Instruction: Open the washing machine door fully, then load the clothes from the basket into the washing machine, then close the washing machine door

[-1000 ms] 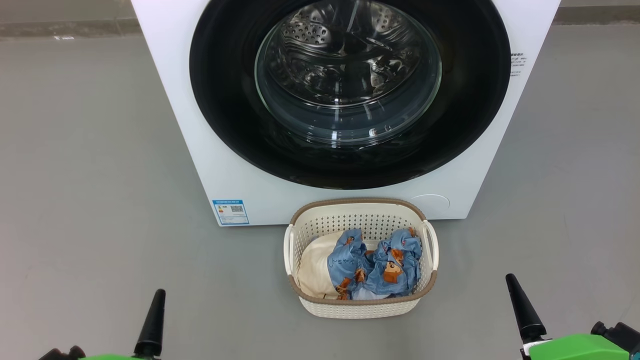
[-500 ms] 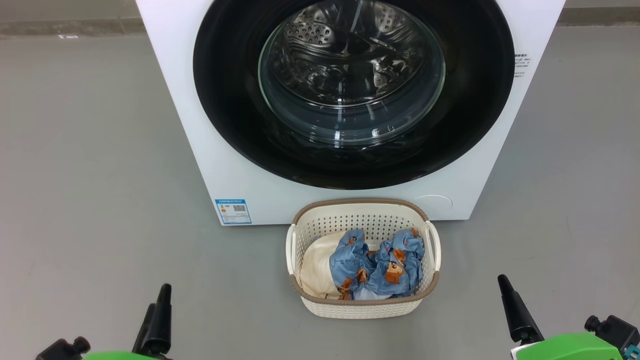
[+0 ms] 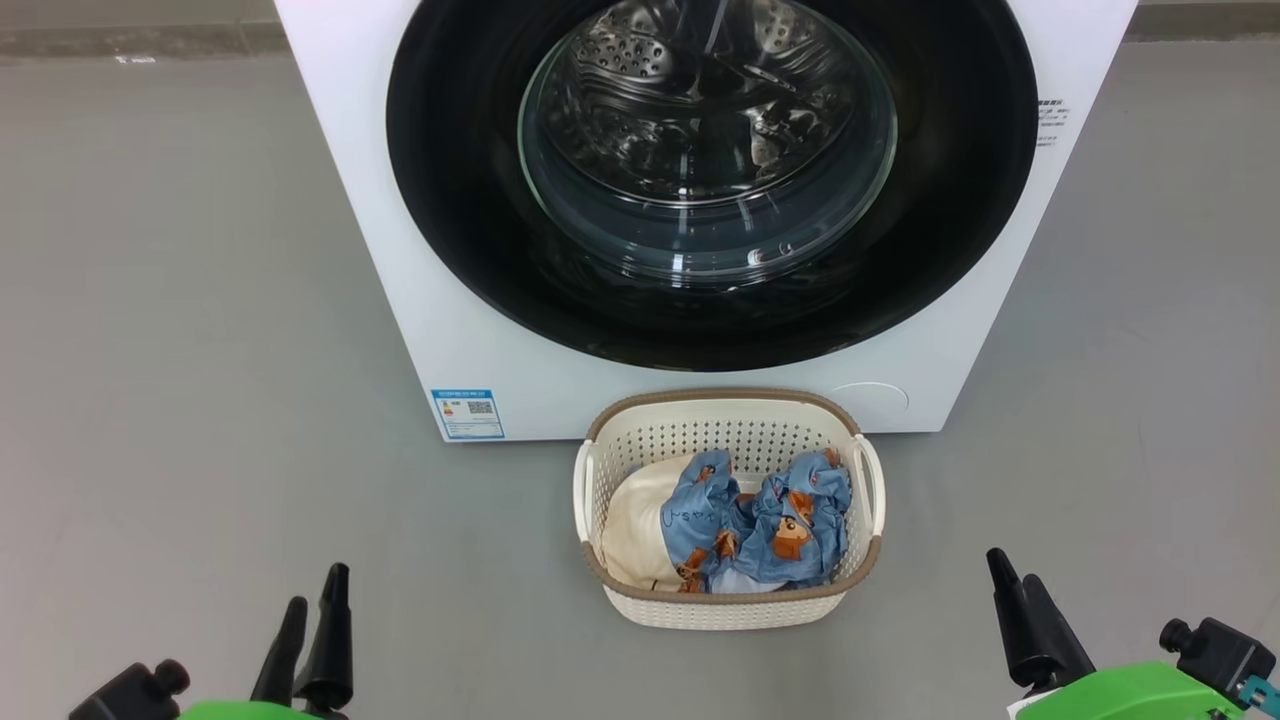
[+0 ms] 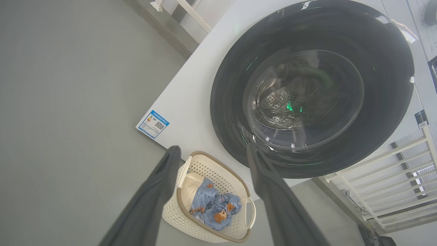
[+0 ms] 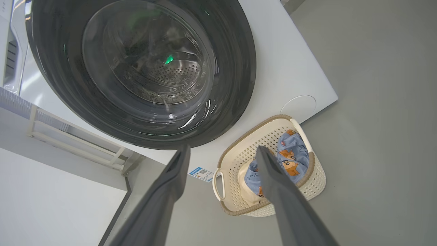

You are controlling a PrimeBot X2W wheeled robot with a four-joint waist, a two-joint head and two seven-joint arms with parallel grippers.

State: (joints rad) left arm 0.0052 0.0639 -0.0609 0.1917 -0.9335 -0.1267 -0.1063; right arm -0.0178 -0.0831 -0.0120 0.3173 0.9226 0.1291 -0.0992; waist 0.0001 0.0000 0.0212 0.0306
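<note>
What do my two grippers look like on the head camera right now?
The left gripper and right gripper each have two long, black, tapering fingers on a bright green housing. A black knobbed fitting sits beside each housing; the right one also shows a small teal piece.

we stand in a bare, laundry-like room: a washing machine point(image 3: 400, 300) on plain grey floor point(image 3: 180, 300), white railings point(image 4: 375, 157) beside it.

Grey floor point(image 3: 180, 300) carries the washing machine point(image 3: 520, 390) and — just before it — the basket point(image 3: 730, 610).
</note>
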